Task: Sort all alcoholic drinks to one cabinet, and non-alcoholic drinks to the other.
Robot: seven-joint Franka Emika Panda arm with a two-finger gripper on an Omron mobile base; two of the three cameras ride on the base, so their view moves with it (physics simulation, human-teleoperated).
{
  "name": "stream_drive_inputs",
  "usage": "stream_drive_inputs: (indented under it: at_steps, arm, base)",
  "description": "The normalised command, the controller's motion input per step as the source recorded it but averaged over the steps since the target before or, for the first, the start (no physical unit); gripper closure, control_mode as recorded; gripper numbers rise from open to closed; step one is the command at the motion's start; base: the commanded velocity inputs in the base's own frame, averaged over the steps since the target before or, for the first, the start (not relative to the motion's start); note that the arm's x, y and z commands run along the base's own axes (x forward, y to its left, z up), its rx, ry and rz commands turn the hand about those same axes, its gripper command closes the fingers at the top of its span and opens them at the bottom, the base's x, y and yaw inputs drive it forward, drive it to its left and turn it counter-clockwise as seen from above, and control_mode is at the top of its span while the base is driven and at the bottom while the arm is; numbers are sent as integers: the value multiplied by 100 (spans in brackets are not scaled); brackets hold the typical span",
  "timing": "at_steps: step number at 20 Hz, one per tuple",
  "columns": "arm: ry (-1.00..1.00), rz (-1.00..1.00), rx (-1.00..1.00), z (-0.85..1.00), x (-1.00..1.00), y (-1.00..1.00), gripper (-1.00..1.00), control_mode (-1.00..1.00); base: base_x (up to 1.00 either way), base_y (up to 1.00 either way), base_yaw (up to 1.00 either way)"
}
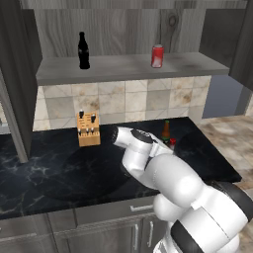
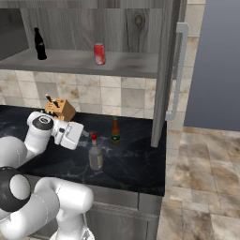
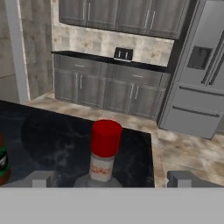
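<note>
Stout clear-grey bottle (image 2: pixel 95 156) stands upright on the black surface (image 2: pixel 136 164), long axis vertical, red cap up. Gripper (image 3: pixel 109 179) jaws spread either side of its neck, not touching. Slim bottle (image 2: pixel 115 131) upright just behind. Cola bottle (image 1: pixel 83 51) and can (image 1: pixel 157 56) upright on the shelf (image 1: pixel 123 66).

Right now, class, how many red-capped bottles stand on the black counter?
2. The slim green-brown bottle stands further back, toward the tiled wall. The stouter clear-grey bottle stands nearer the counter's front edge, in front of the hand. None seems hidden.
</note>
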Motion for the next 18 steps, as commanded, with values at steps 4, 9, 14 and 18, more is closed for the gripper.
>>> stream_drive_inputs:
  at_steps: [4, 9, 14, 18]
  arm:
    - [1, 0, 0, -1, 0, -11, -100, -100]
    - [0, 0, -1, -8, 0, -10, -100, -100]
    - [0, 0, -2, -12, 5, -6, -100, -100]
    - [0, 0, -1, -8, 11, -1, -100, -100]
  base:
    - [0, 0, 0]
    - [0, 0, 0]
    - [0, 0, 0]
    - [0, 0, 0]
